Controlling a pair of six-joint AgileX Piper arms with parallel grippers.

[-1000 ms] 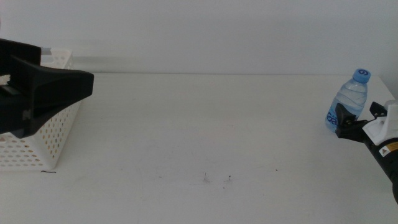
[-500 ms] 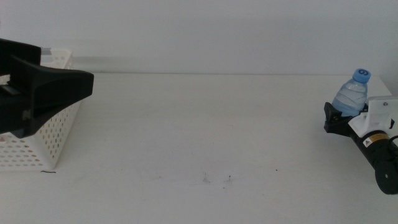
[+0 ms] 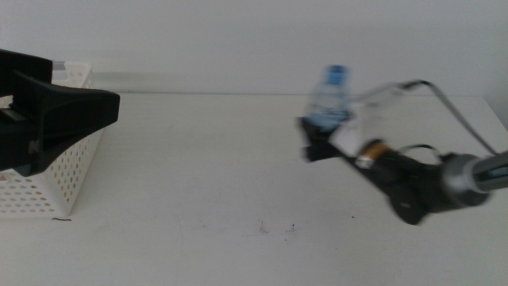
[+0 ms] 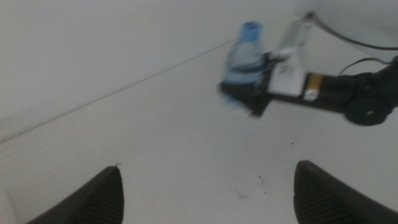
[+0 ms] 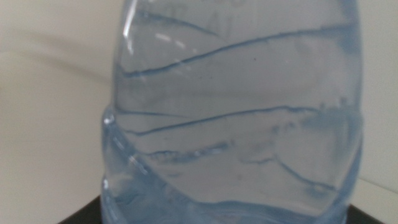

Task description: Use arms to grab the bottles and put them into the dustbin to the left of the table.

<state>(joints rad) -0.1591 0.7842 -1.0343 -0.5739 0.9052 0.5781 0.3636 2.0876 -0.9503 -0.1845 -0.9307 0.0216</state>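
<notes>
My right gripper (image 3: 317, 137) is shut on the small clear water bottle (image 3: 329, 97) with the blue cap. It holds the bottle upright above the middle right of the white table (image 3: 206, 167), and the picture is blurred by motion. The bottle fills the right wrist view (image 5: 236, 112). The left wrist view shows the bottle (image 4: 242, 59) and the right gripper (image 4: 252, 99) too. My left gripper (image 3: 95, 107) waits at the left, open and empty, next to the white perforated dustbin (image 3: 55, 187); its jaws stand wide apart in the left wrist view (image 4: 208, 199). The yellow tea bottle and the red can are out of view.
A few small dark specks (image 3: 278, 229) lie on the tabletop near the front. The right arm's black cable (image 3: 456, 111) loops over the right side of the table. A pale wall runs behind the table's far edge.
My right gripper has closed on the water bottle at the far right, lifted it and carried it fast to the left, toward the table's middle. The left arm has not moved.
</notes>
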